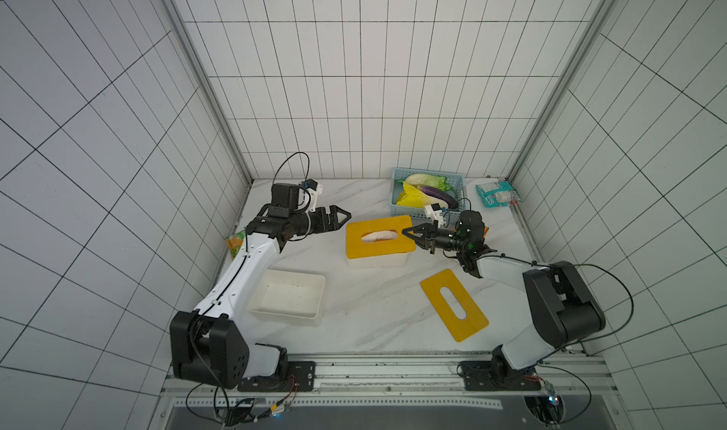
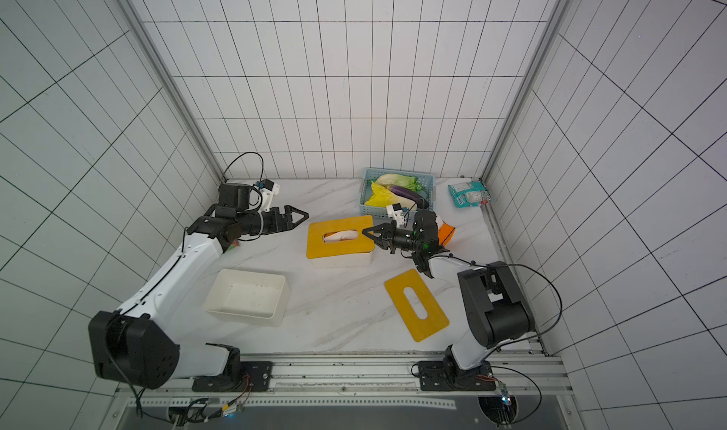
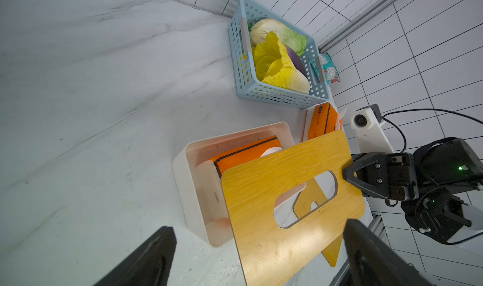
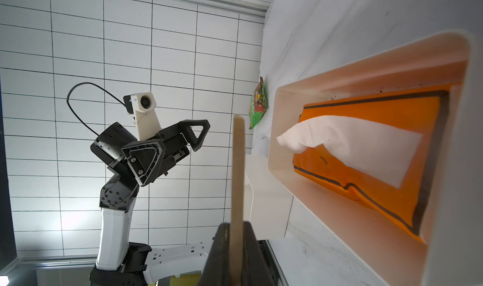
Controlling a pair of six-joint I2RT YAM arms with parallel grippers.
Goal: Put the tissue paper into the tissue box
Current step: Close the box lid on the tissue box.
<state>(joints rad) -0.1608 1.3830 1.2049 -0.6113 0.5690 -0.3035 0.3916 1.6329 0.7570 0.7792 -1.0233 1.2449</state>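
Left gripper (image 1: 341, 216) is gaping empty; right gripper (image 1: 406, 232) is pinching one yellow lid (image 1: 362, 248) over the tissue box (image 1: 373, 261) holding tissue paper (image 1: 379, 236); second lid (image 1: 469, 327), second box (image 1: 283, 316) are lying apart.

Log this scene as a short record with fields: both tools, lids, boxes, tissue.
left tool: open, holding nothing
right tool: shut on the lid's edge
lid: held over the tissue box, not seated
tissue box: white, orange pack inside
tissue: white sheet sticking out of the pack, showing through the lid's slot in both top views
spare lid: lying flat, apart from both boxes
empty box: open, no lid
basket: at the back, untouched
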